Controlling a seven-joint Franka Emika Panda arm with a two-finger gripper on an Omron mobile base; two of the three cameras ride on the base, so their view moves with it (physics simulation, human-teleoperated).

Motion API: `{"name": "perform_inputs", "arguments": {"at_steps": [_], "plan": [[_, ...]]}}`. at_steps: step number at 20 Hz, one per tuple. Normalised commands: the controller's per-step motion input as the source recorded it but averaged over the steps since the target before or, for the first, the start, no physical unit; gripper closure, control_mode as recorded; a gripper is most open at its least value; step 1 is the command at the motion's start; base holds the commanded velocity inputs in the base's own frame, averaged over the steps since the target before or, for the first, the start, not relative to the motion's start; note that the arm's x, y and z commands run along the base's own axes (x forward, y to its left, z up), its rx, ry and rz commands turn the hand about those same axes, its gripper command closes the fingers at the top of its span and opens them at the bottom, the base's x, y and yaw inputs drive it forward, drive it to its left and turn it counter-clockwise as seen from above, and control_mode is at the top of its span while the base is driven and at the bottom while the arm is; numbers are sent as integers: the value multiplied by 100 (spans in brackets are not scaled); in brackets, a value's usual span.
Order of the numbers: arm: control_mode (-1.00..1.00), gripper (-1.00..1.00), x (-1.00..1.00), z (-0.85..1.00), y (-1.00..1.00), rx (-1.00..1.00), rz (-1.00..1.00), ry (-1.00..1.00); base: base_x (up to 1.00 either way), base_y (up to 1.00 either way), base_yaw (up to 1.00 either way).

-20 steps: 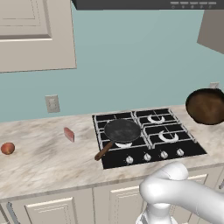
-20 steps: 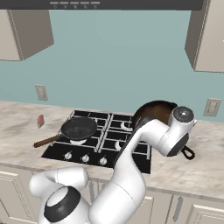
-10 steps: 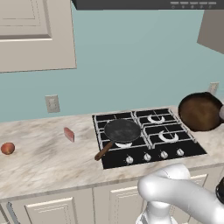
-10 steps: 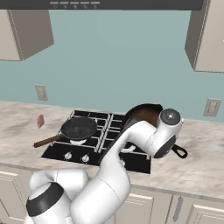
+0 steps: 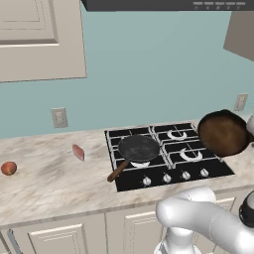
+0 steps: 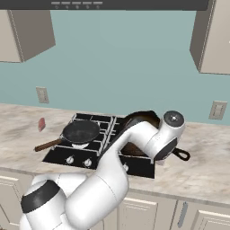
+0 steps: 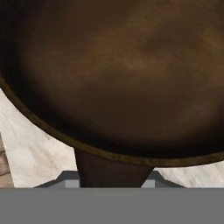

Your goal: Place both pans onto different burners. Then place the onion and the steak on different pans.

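The black pan [image 5: 138, 148] with its brown wooden handle sits on the front left burner of the cooktop [image 5: 163, 171]. The reddish-brown pan [image 5: 223, 133] hangs tilted in the air over the cooktop's right edge, its inside facing the left base view. My gripper [image 7: 111, 180] is shut on its dark handle [image 7: 111, 168], and the pan's inside [image 7: 122, 65] looms close ahead. In the right base view my arm hides most of this pan [image 6: 143, 117]. The onion [image 5: 8, 168] lies far left on the counter. The steak [image 5: 78, 152] lies left of the cooktop.
The two right burners [image 5: 191, 155] stand bare under their grates. Silver knobs [image 5: 184, 175] line the cooktop's front. A wall outlet [image 5: 59, 117] sits behind the counter, and upper cabinets [image 6: 211, 36] hang at both sides.
The reddish-brown pan has come down and a little leftward, closer to the cooktop's right side, still in my grip. The black pan, onion and steak have stayed put.
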Motion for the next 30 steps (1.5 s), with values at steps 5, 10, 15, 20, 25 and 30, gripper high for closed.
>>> {"name": "perform_inputs", "arguments": {"at_steps": [5,10,15,20,25,30], "plan": [[-100,100,0,0,15,-2,14,13,0,0,0],[-100,100,1,-7,13,-5,7,17,0,0,0],[-100,100,0,-12,9,-1,1,15,0,0,0],[-100,100,0,-11,7,0,0,5,0,0,0],[-100,100,3,-1,0,3,0,-1,0,0,0],[-100,100,4,-6,2,3,0,0,0,0,0]]}}
